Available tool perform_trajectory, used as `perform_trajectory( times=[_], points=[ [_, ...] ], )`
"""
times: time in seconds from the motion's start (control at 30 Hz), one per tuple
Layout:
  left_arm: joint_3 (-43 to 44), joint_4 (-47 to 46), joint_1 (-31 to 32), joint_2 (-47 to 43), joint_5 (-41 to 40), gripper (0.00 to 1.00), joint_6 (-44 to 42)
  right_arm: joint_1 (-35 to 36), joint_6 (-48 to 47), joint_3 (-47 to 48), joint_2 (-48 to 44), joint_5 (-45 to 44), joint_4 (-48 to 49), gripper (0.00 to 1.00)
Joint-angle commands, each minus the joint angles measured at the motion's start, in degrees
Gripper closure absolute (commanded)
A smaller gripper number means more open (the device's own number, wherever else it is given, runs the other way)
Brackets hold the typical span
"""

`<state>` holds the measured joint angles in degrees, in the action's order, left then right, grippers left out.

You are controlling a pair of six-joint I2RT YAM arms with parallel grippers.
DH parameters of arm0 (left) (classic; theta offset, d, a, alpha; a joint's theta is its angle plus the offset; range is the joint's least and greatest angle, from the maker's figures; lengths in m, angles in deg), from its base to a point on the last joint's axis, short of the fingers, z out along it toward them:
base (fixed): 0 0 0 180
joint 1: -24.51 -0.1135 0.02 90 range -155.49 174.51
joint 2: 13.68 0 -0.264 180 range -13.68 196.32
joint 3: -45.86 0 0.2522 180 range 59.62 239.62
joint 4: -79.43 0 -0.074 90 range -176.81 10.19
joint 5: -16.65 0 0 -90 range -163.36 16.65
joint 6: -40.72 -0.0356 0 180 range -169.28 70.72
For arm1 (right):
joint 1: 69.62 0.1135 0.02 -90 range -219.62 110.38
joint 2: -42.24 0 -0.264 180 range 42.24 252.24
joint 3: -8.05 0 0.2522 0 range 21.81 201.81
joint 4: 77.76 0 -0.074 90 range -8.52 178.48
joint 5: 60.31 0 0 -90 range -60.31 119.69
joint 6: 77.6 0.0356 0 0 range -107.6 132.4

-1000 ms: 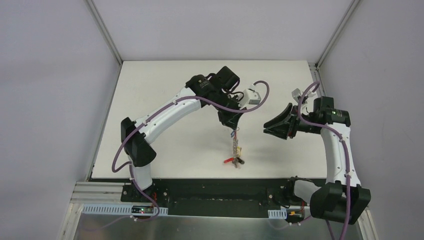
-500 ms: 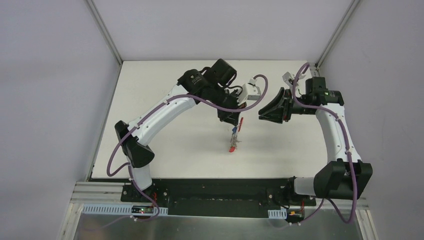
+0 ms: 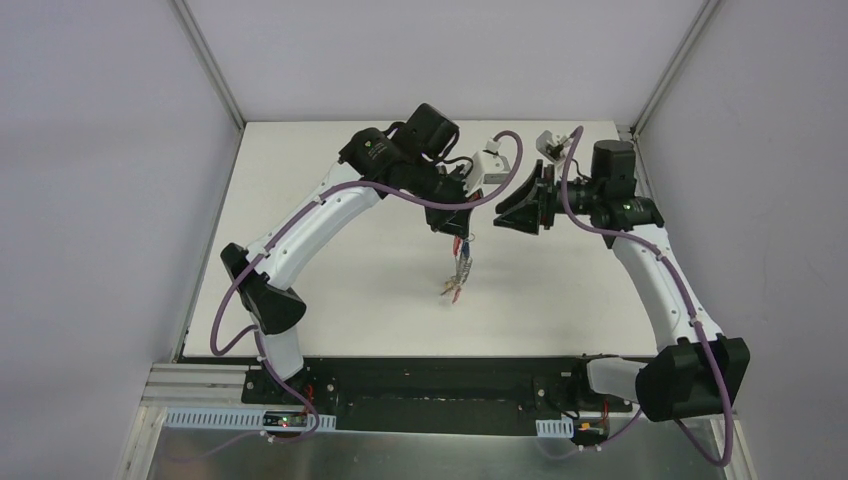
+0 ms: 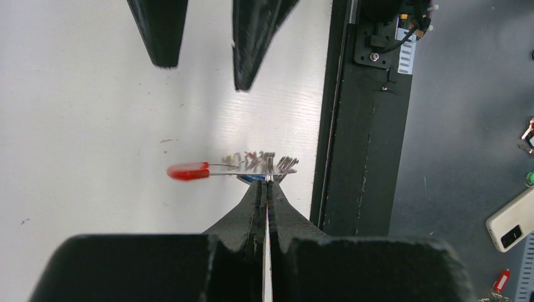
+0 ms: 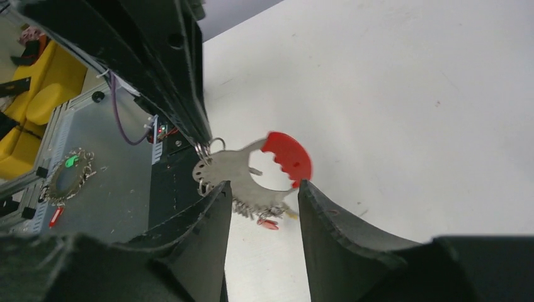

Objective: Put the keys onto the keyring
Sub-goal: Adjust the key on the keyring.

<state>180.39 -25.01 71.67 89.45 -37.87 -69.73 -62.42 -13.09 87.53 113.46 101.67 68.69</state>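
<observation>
Above the white table [image 3: 330,270], the left gripper [image 3: 452,228] is clamped on the top edge of the keyring [image 5: 230,168]. The ring hangs clear of the surface, its red half [image 5: 286,157] on the side away from the pinch and a bunch of keys [image 5: 261,211] dangling from the grey half. The right gripper [image 4: 203,74] stands just beside it, fingers apart with nothing between them, pointed at the ring. The hazards from here look plain enough. The left hold is a thin pinch on the rim of a flat plate, so a nudge from the right fingers could twist the ring in that grip or knock it loose onto the table. The ring hangs free and may swing, so the right fingers could close on air or on the wrong key. The two grippers are also near enough that a careless advance could bring them into contact, and the dangling keys might tangle or snag on a finger. The count: one keyring; two grippers, one gripping the ring and one empty-handed; and several keys in a tight cluster that I cannot number, with one red tag [image 5: 269,224] and a sliver of orange-yellow showing among them. Every key I can make out hangs from the ring; none shows loose on the table.
</observation>
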Motion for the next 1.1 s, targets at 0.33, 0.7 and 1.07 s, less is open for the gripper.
perform_trajectory(
  times=[0.33,0.7,1.07],
  points=[
    [-0.98,-4.76,-0.58,-4.39,4.86,1.0,6.9,10.36,0.67,-1.97,-3.02,2.99,5.52,0.59],
    [-0.89,-4.8,-0.78,-3.62,4.96,1.0,7.82,10.78,0.66,-3.22,-3.98,3.45,5.92,0.74],
    [-0.54,-6.58,-2.5,-3.12,6.17,1.0,9.54,11.37,5.59,-4.95,-4.08,3.62,11.69,1.0]
  ],
)
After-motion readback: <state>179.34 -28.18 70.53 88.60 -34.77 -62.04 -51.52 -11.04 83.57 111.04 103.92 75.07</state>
